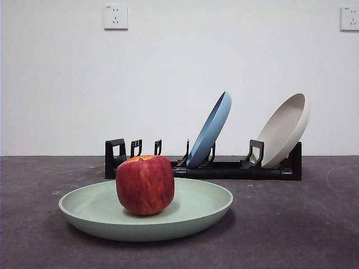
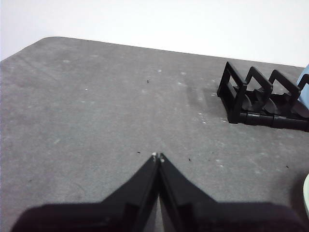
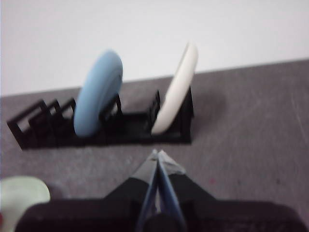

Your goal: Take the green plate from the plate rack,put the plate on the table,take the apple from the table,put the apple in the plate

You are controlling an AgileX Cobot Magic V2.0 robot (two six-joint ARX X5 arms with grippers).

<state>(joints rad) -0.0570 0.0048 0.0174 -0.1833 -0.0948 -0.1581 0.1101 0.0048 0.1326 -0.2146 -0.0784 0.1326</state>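
The green plate [image 1: 185,216] lies flat on the table [image 1: 303,224] in front of the plate rack [image 1: 224,168]. The red apple [image 1: 145,184] stands upright in the plate's middle. Neither arm shows in the front view. My left gripper [image 2: 158,156] is shut on nothing above bare table, with the rack's empty end [image 2: 251,96] off to one side and a sliver of the green plate [image 2: 307,193] at the picture's edge. My right gripper [image 3: 157,154] is shut and empty, facing the rack [image 3: 106,128]; part of the green plate [image 3: 21,195] shows at a corner.
A blue plate [image 1: 212,130] leans in the rack's middle slot and a beige plate [image 1: 286,130] in its right slot. The rack's left holders stand empty. A white wall with two sockets runs behind the table.
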